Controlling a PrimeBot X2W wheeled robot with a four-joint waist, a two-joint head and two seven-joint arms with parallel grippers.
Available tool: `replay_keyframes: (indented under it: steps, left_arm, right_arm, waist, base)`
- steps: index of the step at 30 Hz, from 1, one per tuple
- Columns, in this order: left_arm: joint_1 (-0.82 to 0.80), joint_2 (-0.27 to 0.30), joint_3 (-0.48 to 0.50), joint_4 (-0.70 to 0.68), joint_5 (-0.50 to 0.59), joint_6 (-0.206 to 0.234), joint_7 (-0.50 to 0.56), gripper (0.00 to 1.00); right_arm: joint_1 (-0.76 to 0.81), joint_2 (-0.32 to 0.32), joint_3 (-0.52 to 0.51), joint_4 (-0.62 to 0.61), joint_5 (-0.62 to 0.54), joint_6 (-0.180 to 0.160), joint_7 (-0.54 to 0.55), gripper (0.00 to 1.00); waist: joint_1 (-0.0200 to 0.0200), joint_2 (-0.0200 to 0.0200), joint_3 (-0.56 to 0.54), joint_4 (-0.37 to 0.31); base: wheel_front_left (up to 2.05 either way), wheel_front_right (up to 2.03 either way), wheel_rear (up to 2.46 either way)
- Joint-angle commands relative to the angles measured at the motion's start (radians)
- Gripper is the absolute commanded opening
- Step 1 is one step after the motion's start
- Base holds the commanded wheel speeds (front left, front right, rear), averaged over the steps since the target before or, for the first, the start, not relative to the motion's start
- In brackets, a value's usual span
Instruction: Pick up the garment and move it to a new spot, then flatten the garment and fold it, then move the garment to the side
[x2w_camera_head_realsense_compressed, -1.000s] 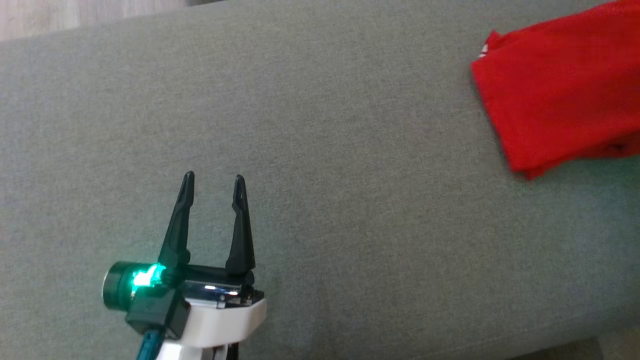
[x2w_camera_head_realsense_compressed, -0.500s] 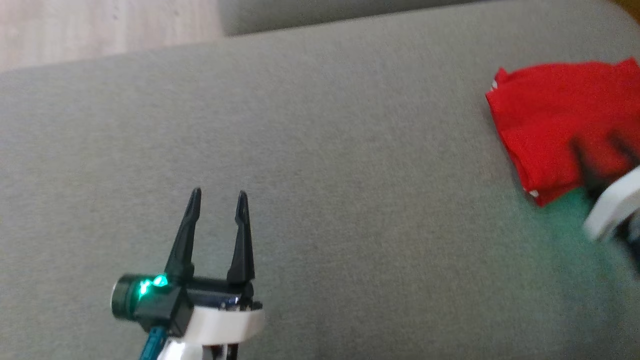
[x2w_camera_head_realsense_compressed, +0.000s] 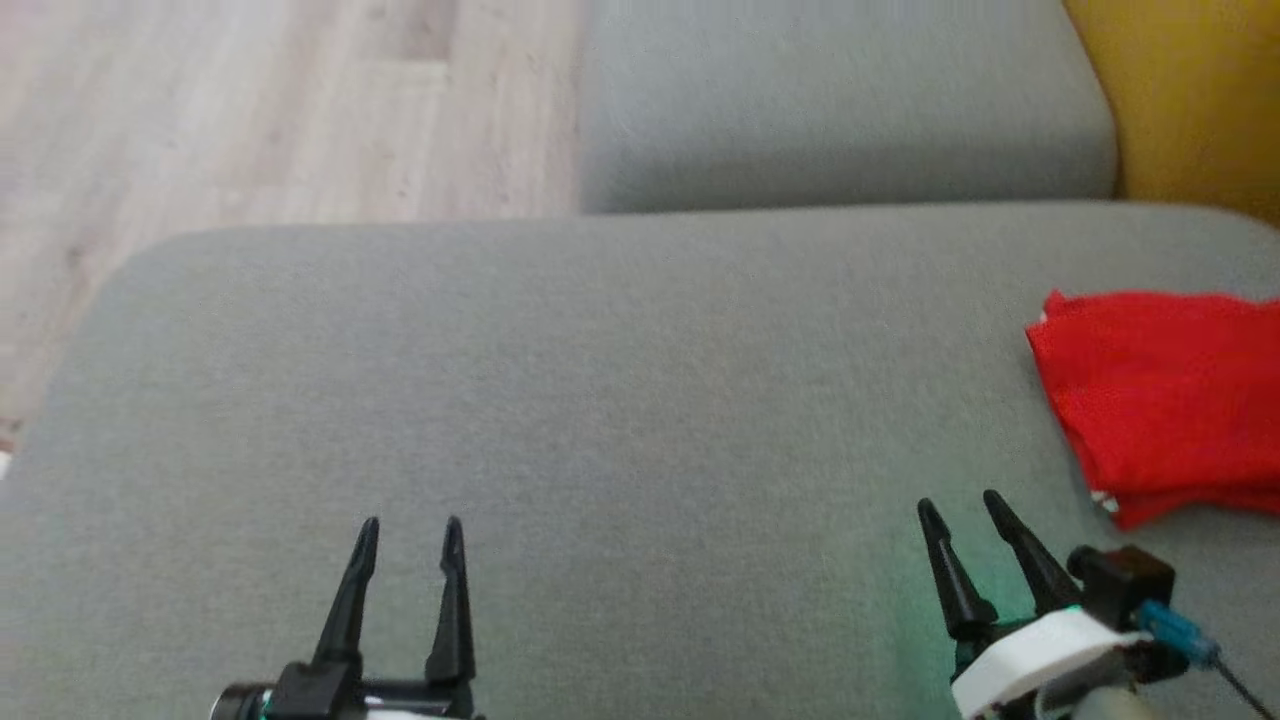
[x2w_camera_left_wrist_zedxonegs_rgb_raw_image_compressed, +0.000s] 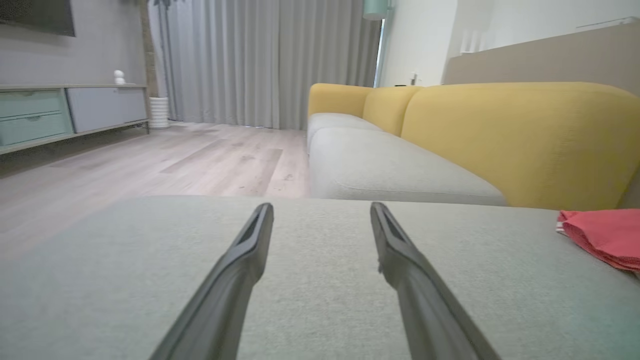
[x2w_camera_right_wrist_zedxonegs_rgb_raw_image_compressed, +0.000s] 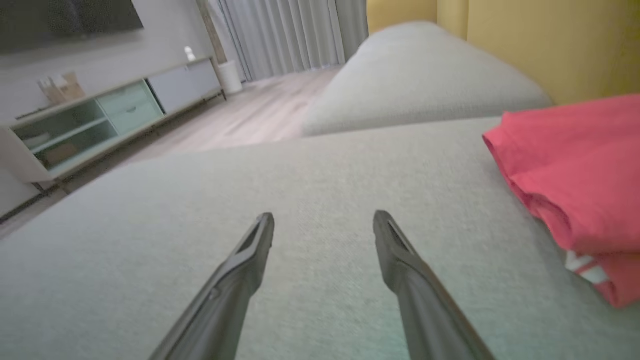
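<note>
Red garment (x2w_camera_head_realsense_compressed: 1165, 400) folded, lying flat at the right side of the grey sofa cushion (x2w_camera_head_realsense_compressed: 600, 380). Left gripper (x2w_camera_head_realsense_compressed: 411, 524) low over the cushion, jaws apart, holding nothing. Right gripper (x2w_camera_head_realsense_compressed: 958, 503) likewise spread and empty, near the garment's front corner, not touching it. Yellow backrest (x2w_camera_head_realsense_compressed: 1190, 100) behind.

Left pincer (x2w_camera_left_wrist_zedxonegs_rgb_raw_image_compressed: 321, 209) spread wide, low over the grey cushion (x2w_camera_left_wrist_zedxonegs_rgb_raw_image_compressed: 125, 260). Red garment (x2w_camera_left_wrist_zedxonegs_rgb_raw_image_compressed: 602, 236) lies at the cushion's right, well apart, yellow sofa back (x2w_camera_left_wrist_zedxonegs_rgb_raw_image_compressed: 520, 135) behind it.
</note>
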Motion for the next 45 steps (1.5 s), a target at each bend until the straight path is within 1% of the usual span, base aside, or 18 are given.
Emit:
replay_keyframes:
  steps: [1, 6, 8, 10, 16, 35, 36, 40, 45]
  left_arm:
    - [-0.016, -0.005, 0.045, -0.033, 0.010, -0.006, -0.005, 1.00]
    - [0.027, -0.005, 0.069, -0.046, 0.034, -0.022, -0.005, 1.00]
    - [0.044, -0.005, 0.078, -0.046, 0.042, -0.032, -0.005, 1.00]
    - [0.058, -0.005, 0.091, -0.047, 0.049, -0.038, -0.005, 1.00]
    - [0.087, -0.005, 0.118, -0.059, 0.053, -0.040, -0.005, 1.00]
    - [0.101, -0.005, 0.130, -0.077, 0.067, -0.041, -0.005, 1.00]
    - [0.142, 0.000, 0.092, -0.044, 0.060, -0.042, 0.000, 0.00]
    - [0.160, 0.000, 0.084, 0.018, 0.055, -0.043, 0.001, 0.00]
    - [0.146, 0.002, 0.092, 0.019, -0.008, -0.048, 0.012, 0.00]
  right_arm:
    - [0.008, 0.012, -0.025, -0.077, -0.029, 0.007, -0.014, 1.00]
    - [0.145, 0.085, -0.160, -0.307, -0.185, 0.007, -0.014, 1.00]
    - [0.199, 0.109, -0.204, -0.365, -0.231, 0.007, -0.015, 1.00]
    - [0.243, 0.128, -0.224, -0.391, -0.249, 0.007, -0.015, 1.00]
    - [0.290, 0.142, -0.243, -0.415, -0.267, 0.007, -0.015, 1.00]
    - [0.295, 0.144, -0.249, -0.408, -0.266, 0.007, -0.015, 1.00]
    - [0.331, 0.151, -0.266, -0.377, -0.261, 0.000, -0.004, 0.00]
    - [0.345, 0.152, -0.260, -0.317, -0.256, 0.000, -0.001, 0.00]
    - [0.330, 0.151, -0.265, -0.315, -0.197, 0.000, 0.012, 0.00]
  waist:
    - [0.0003, 0.0000, -0.043, 0.029]
    - [0.0003, 0.0000, -0.072, 0.036]
    - [0.0003, 0.0000, -0.083, 0.037]
    - [0.0003, 0.0000, -0.092, 0.034]
    - [0.0003, 0.0000, -0.104, 0.020]
    - [0.0003, 0.0000, -0.118, -0.001]
    - [0.0003, 0.0000, -0.118, -0.002]
    - [0.0003, 0.0000, -0.118, -0.002]
    - [0.0003, 0.0000, -0.111, -0.005]
  base:
    - [0.00, 0.00, 0.00]
    - [0.00, 0.00, 0.00]
    - [0.00, 0.00, 0.00]
    - [0.00, 0.00, 0.00]
    - [0.00, 0.00, 0.00]
    - [0.00, 0.00, 0.00]
    - [0.00, 0.00, 0.00]
    - [0.00, 0.00, 0.00]
    - [0.00, 0.00, 0.00]
